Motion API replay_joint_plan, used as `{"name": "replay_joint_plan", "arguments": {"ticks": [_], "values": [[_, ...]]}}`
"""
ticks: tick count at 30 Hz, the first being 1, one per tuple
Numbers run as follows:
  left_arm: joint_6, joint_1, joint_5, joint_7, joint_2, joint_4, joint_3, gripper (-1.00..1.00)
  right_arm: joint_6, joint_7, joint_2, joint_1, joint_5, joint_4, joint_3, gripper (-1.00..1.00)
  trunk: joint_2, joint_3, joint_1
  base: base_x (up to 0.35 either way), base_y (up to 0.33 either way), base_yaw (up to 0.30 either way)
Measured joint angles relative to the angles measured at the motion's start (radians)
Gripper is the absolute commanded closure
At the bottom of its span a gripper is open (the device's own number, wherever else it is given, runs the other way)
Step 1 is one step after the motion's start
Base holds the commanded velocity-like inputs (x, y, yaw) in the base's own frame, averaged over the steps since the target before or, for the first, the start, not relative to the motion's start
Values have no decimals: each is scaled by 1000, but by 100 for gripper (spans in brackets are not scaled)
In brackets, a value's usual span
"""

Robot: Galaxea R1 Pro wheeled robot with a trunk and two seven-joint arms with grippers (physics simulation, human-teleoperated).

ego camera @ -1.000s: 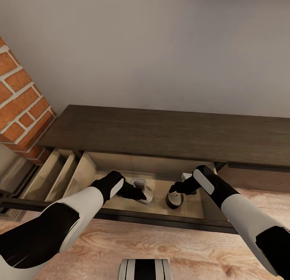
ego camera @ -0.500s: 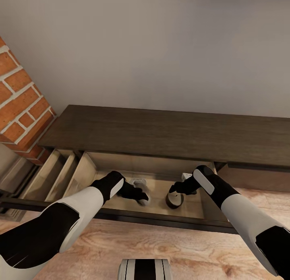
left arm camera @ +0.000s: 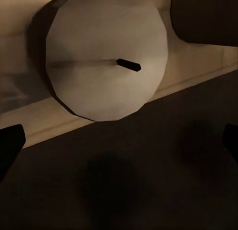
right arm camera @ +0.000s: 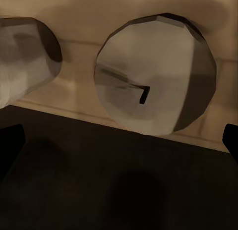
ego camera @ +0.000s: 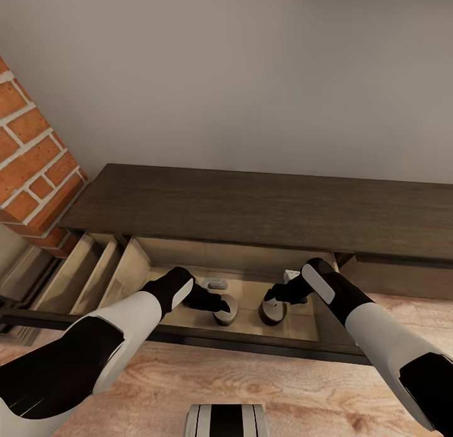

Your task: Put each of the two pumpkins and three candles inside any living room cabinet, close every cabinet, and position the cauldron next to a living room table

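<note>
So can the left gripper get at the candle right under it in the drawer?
Probably yes. The left gripper hangs just above that candle in the open drawer, its fingers spread wide at the left wrist view's edges, and nothing sits between them and the candle's top.

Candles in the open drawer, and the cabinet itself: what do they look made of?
Candles: matte, pale tan-grey, wax-like; a dark wick shows on each flat top in the wrist views. Cabinet: dark brown wood with visible streaky grain, low sheen. Drawer interior: paler, light wood or laminate; can't tell which.
</note>
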Motion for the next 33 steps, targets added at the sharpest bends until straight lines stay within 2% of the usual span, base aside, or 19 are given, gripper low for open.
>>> {"name": "replay_joint_plan", "arguments": {"ticks": [10, 33], "values": [[0, 0, 0, 0, 0, 0, 0, -100, 0, 0, 0, 0, 1, 9, -1, -100, 0, 0, 0, 0, 0, 0], [0, 0, -1, 1, 0, -1, 1, -100, 0, -1, 5, 0, 4, 40, -1, -100, 161, 72, -88, 0, 0, 0]]}}
